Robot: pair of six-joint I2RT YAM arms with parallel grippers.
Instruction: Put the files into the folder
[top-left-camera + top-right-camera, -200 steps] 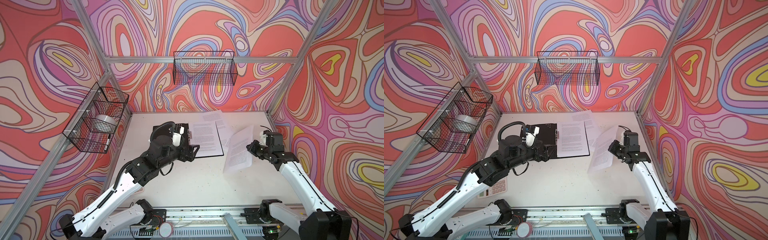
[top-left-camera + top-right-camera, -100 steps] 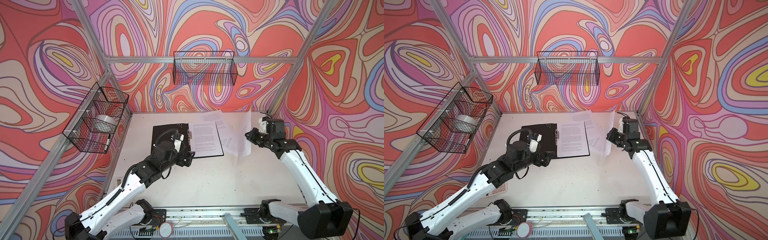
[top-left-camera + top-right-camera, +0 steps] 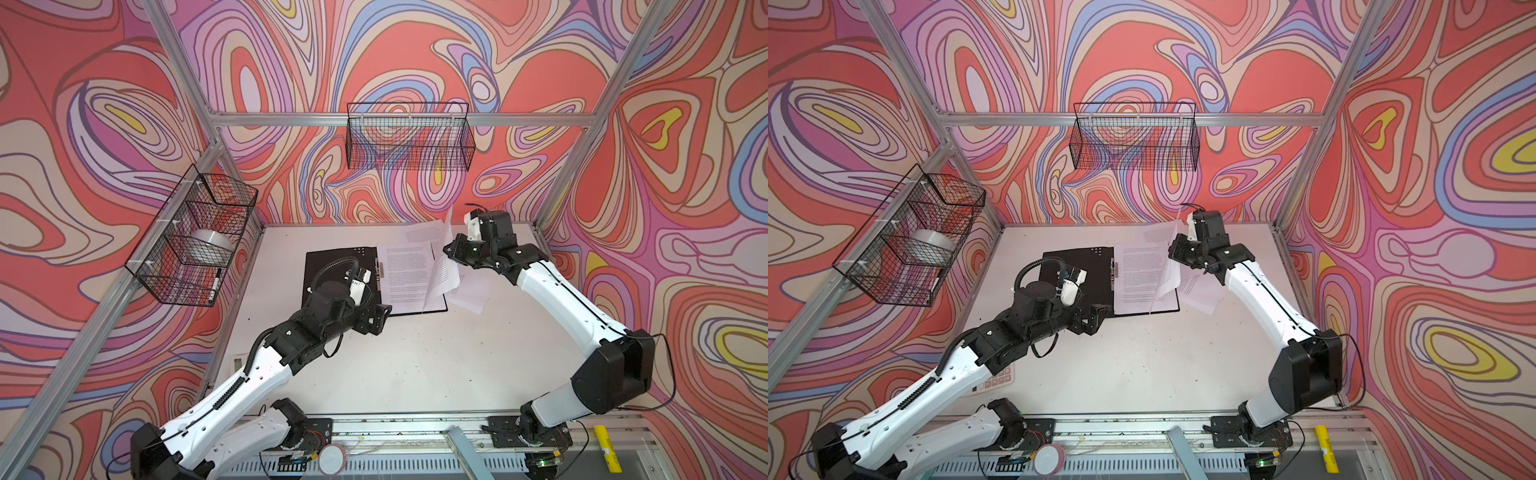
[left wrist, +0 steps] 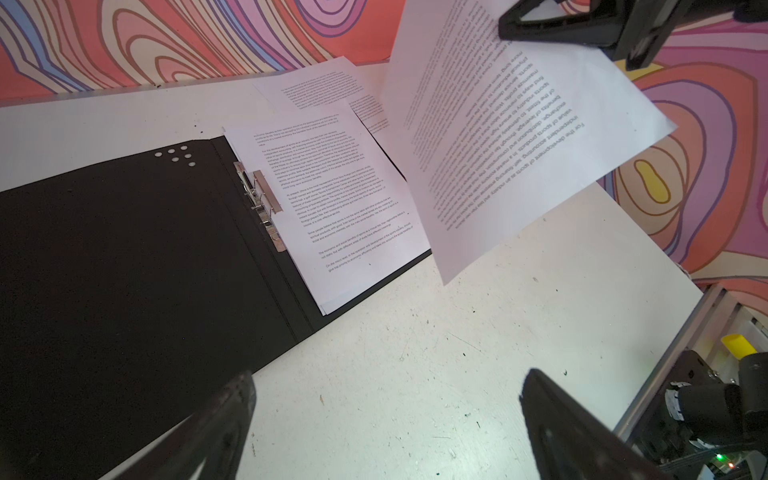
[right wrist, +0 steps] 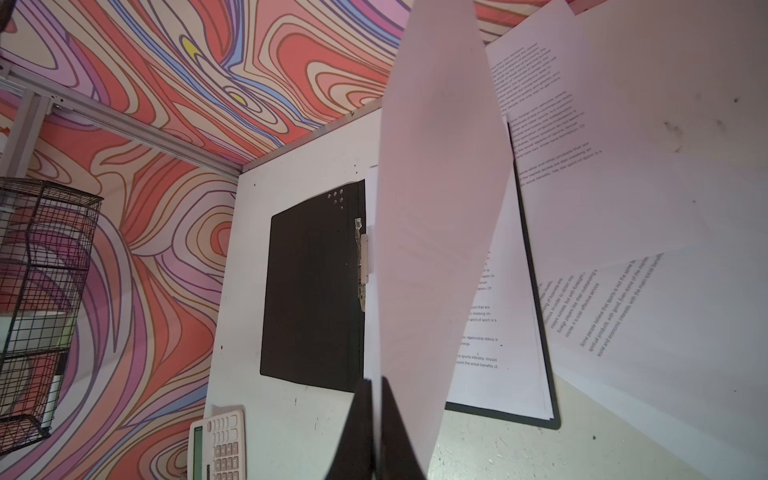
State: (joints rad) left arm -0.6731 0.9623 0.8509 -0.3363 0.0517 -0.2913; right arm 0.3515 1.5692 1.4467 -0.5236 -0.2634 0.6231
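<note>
one limp printed sheet (image 4: 519, 137) in clamped right end effector (image 5: 375, 388), left end effector (image 4: 386, 390) gaping empty, black folder (image 4: 124, 270)

The open, flat, black-lined A4 folder (image 4: 124, 270) lies at the back middle of the white table (image 3: 415, 365). A stack of white printed paper sheets (image 3: 409, 274) lies on its right half, beside the metal clip (image 4: 262, 195) at the spine. More loose sheets (image 3: 469, 291) lie behind and right of it. One held sheet (image 4: 519, 145) hangs on edge above the folder's right side, pinched by the right gripper (image 3: 449, 251). A white plastic calculator (image 5: 216, 440) lies front left.
</note>
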